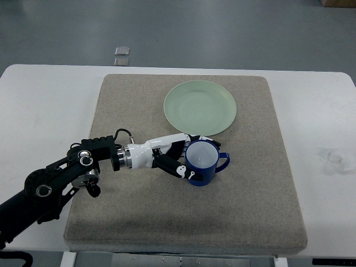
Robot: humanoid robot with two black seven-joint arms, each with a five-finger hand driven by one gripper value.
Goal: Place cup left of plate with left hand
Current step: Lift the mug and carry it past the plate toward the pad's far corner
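A blue cup (203, 163) stands upright on the grey mat (133, 105), just below the pale green plate (200, 107); its handle points right. My left hand (181, 158) reaches in from the lower left, and its fingers (183, 172) wrap the cup's left side. The hand is shut on the cup. The plate lies flat at the mat's upper middle, a little apart from the cup's rim. The right arm does not show.
The mat covers most of a white table (39, 105). Two small grey squares (121, 55) lie on the floor beyond the table's far edge. A faint smudge (334, 158) marks the table at the right.
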